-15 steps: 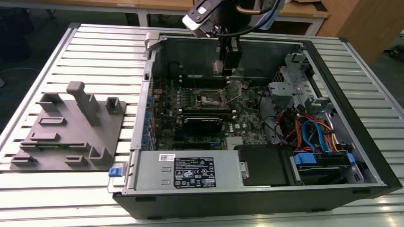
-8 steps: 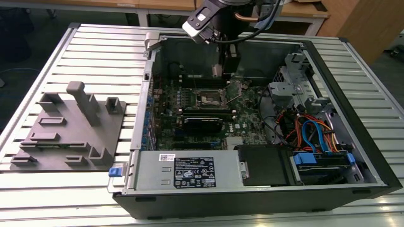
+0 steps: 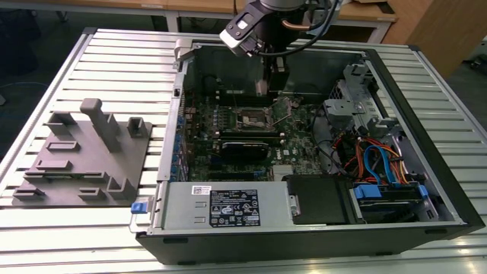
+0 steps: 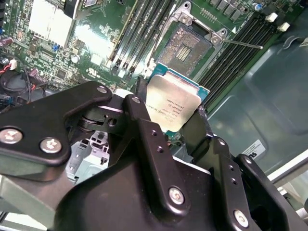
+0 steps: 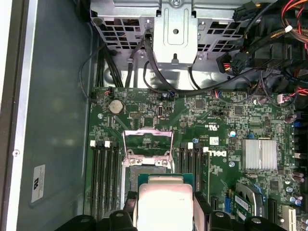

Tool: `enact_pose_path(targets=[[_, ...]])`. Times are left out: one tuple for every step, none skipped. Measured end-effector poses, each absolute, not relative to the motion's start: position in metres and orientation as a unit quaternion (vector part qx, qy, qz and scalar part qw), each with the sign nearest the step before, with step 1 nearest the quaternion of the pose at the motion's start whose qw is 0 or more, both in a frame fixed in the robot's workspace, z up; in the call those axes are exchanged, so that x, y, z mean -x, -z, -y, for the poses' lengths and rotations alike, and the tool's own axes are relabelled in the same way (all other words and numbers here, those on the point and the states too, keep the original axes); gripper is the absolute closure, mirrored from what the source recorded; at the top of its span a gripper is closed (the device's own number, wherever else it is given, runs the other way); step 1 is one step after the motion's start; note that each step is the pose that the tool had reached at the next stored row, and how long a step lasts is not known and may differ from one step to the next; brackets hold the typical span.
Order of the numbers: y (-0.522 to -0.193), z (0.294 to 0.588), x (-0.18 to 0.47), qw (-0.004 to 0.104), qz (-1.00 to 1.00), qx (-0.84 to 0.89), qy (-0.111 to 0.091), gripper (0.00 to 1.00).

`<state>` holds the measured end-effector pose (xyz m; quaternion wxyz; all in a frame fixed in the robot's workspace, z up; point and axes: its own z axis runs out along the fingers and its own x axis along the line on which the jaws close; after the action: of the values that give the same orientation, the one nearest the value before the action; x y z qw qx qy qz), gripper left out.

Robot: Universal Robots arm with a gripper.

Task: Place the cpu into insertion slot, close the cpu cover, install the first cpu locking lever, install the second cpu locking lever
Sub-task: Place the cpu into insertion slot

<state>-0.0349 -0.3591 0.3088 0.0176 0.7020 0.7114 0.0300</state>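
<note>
jaws grip cpu [image 4: 173,103] | its lower edge hidden | insertion slot [image 4: 186,44] uncovered

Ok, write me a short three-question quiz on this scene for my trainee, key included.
1. True or false: the chip already sits in the socket.
2. The socket's cover is: A) flipped up, open; B) shut flat; C) taken off.
3. Fill in: the gripper is shut on the ____.
Key: 1 false, it is held clear of the socket; 2 A; 3 chip.
</note>
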Motion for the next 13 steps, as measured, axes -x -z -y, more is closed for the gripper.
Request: enact_pose_path(targets=[[-0.3081, 0.3591, 0.0349, 0.018, -0.711, -0.702, -0.030, 0.46], [-0.3074, 0.3591, 0.0349, 0.018, -0.711, -0.702, -0.030, 0.46], [-0.3067, 0.3591, 0.0349, 0.018, -0.711, -0.702, -0.030, 0.46], [-0.3061, 0.3591, 0.0349, 0.018, -0.711, -0.702, -0.030, 0.46], [-0.3056, 0.3590, 0.0349, 0.018, -0.711, -0.702, -0.030, 0.46], [-0.3055, 0.3591, 0.0349, 0.018, -0.711, -0.702, -0.030, 0.46], [-0.3055, 0.3591, 0.0349, 0.018, -0.711, -0.702, -0.030, 0.46], [-0.3055, 0.3591, 0.0349, 0.018, -0.711, -0.702, -0.030, 0.46], [-0.3052, 0.3591, 0.0349, 0.018, -0.711, -0.702, -0.030, 0.46], [-0.3049, 0.3591, 0.0349, 0.018, -0.711, -0.702, -0.030, 0.46], [-0.3049, 0.3591, 0.0349, 0.018, -0.711, -0.702, -0.030, 0.46], [-0.3049, 0.3591, 0.0349, 0.018, -0.711, -0.702, -0.030, 0.46], [-0.3048, 0.3591, 0.0349, 0.018, -0.711, -0.702, -0.030, 0.46]])
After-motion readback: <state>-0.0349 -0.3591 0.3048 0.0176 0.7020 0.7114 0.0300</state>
